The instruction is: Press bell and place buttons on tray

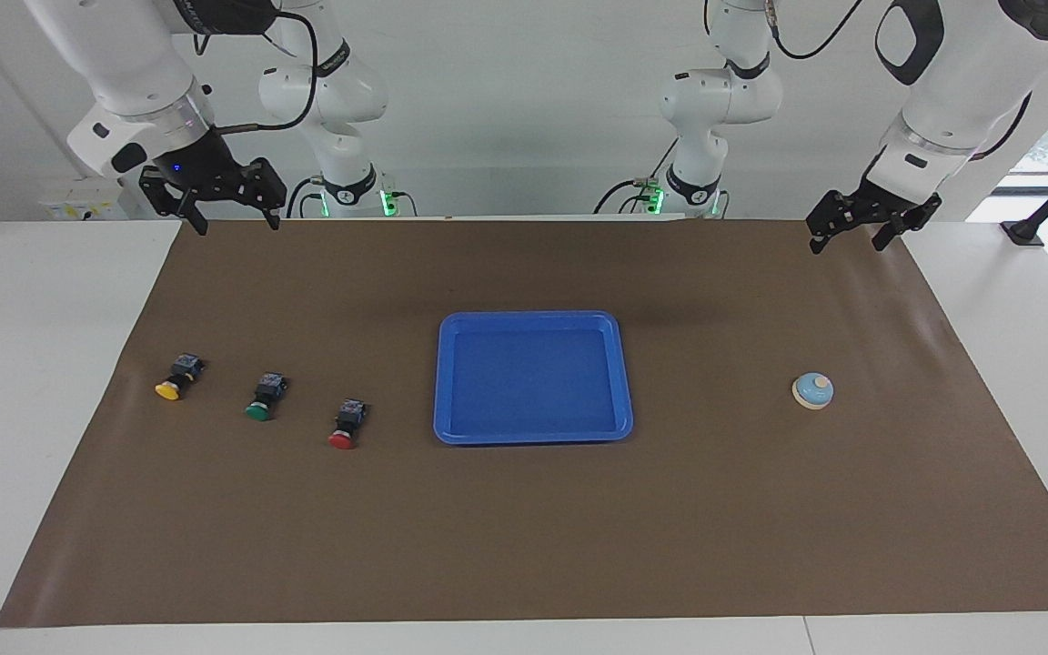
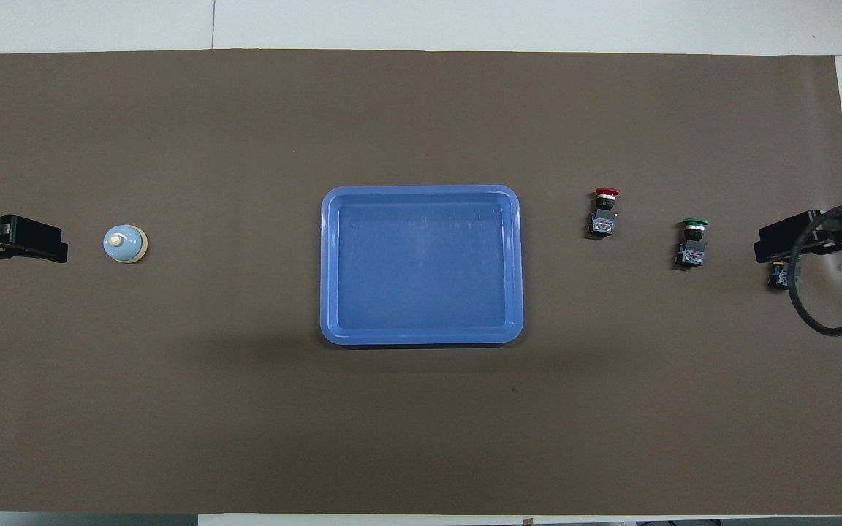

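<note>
The blue tray (image 1: pixel 531 317) (image 2: pixel 421 191) lies empty in the middle of the brown mat. Toward the right arm's end three buttons lie in a slanting row: red (image 1: pixel 347 425) (image 2: pixel 604 212) closest to the tray, then green (image 1: pixel 264 397) (image 2: pixel 692 242), then yellow (image 1: pixel 176 377). In the overhead view the yellow one's cap is partly hidden and only its edge (image 2: pixel 780 276) shows. The light-blue bell (image 1: pixel 813 390) (image 2: pixel 125 244) stands toward the left arm's end. My right gripper (image 1: pixel 237 223) (image 2: pixel 761 250) hangs open, high over the mat. My left gripper (image 1: pixel 847 244) (image 2: pixel 63 252) also hangs open and raised, holding nothing.
A brown mat (image 1: pixel 524 528) covers most of the white table (image 1: pixel 33 364). A black cable (image 2: pixel 823 321) loops down from the right arm's wrist, over the mat's end beside the yellow button.
</note>
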Motion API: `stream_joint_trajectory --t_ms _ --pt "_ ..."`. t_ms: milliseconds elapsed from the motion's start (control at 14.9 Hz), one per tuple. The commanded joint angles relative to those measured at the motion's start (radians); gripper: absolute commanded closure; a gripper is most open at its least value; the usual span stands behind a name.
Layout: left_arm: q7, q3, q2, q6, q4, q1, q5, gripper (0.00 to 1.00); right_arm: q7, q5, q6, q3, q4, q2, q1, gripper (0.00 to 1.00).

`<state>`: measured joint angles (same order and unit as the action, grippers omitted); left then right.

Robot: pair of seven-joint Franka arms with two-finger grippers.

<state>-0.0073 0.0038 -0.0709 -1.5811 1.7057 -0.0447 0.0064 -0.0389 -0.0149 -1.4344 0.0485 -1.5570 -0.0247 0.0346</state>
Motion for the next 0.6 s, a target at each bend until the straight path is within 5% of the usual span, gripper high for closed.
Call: stream_joint_trajectory --t_ms 0,335,469,536 --pt "0.006 0.002 -0.007 -0.005 -0.008 -0.004 0.006 0.0 -0.022 0.003 0.009 0.011 -0.02 -0.02 0.019 0.0" --pt "-0.011 0.004 -0.007 -0.008 -0.005 -0.006 0.007 0.0 -0.022 0.003 0.009 0.011 -0.018 -0.02 0.019 0.0" --pt "-0.019 0.004 -0.009 -0.046 0.015 0.008 0.007 0.82 -0.022 0.003 0.009 0.011 -0.018 -0.02 0.019 0.0" --pt "-0.02 0.007 -0.009 -0.056 0.032 0.009 0.007 1.0 -0.022 0.003 0.009 0.011 -0.018 -0.02 0.019 0.0"
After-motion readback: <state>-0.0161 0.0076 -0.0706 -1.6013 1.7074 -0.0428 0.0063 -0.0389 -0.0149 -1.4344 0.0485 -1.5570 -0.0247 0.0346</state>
